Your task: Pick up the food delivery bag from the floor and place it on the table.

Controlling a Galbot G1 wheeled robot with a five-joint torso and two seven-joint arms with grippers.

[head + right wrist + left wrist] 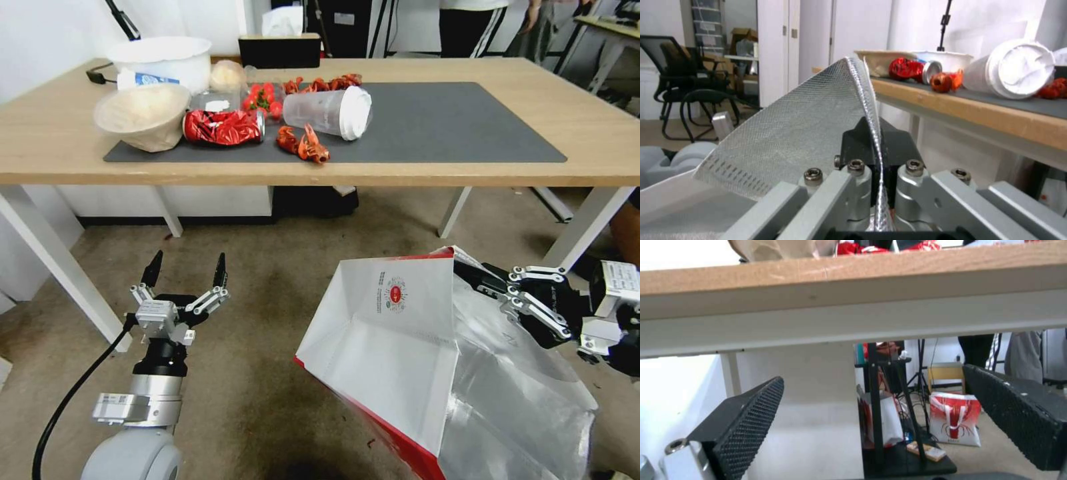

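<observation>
Your right claw [490, 280] is pinched on the foil rim of the food delivery bag [400, 333], so the bag hangs tilted just above the floor [267, 320], below the table [400, 170] edge. Your left claw [187, 270] waits wide and empty beside it.

Left end effector [187, 270] spread wide; right end effector [481, 275] clamped.

Even, bright indoor light w/ soft shadow under the table [467, 175] in head view; straight edges bow toward frame corners. Left wrist view: white wall at lower left blown out, near finger pads [746, 426] soft. Right wrist view: foil lining [795, 133] catches glare, background hazy.
</observation>
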